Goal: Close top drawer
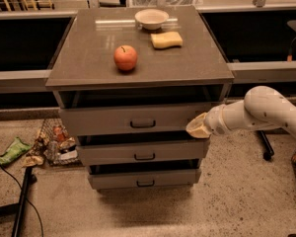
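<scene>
In front of the right end of the top drawer [103, 121], the gripper [199, 128] is sitting at that front's lower corner, at the tip of the arm [259, 113] that is reaching in from the right. Whether the gripper is spread wide or drawn narrow I cannot tell. It is showing only as a pale wedge against the grey front, and it is holding nothing that I can see. The drawer is standing out from the cabinet [84, 63], and a dark gap is showing between its front and the cabinet's top, so the closing is not yet done. It is looking partly open rather than fully drawn. The handle [142, 124] is lying well to the left of the gripper, untouched. The two lower drawers [144, 152] are also showing dark gaps, but they are no part of the job. By my reading, contact is yet to be made and the push is still to come, driving the front straight back until the gap is gone. Pushing at one end rather than the middle is risking a skewed drawer. The apple [125, 58], bowl [151, 19] and sponge [166, 39] are resting on top.
</scene>
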Motion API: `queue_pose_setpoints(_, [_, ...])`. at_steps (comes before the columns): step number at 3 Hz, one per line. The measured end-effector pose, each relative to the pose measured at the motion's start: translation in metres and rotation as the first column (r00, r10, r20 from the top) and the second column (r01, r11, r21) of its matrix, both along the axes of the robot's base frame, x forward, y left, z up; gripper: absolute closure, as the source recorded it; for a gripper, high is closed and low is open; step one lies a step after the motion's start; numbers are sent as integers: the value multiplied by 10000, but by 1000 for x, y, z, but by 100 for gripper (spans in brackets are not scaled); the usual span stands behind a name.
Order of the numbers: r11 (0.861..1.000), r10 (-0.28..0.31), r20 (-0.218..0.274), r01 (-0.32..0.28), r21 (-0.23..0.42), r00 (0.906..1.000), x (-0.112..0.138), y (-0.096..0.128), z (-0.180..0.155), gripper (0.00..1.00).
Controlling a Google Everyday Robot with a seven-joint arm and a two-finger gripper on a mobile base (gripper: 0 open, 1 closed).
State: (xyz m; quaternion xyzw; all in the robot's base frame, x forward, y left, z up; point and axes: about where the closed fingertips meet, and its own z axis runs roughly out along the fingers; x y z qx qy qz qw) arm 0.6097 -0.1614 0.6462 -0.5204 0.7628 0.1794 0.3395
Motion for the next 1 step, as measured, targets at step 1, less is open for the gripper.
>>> queue_pose_setpoints(1, [9993,382,-95,-381,60,9992,-22,5,5,100])
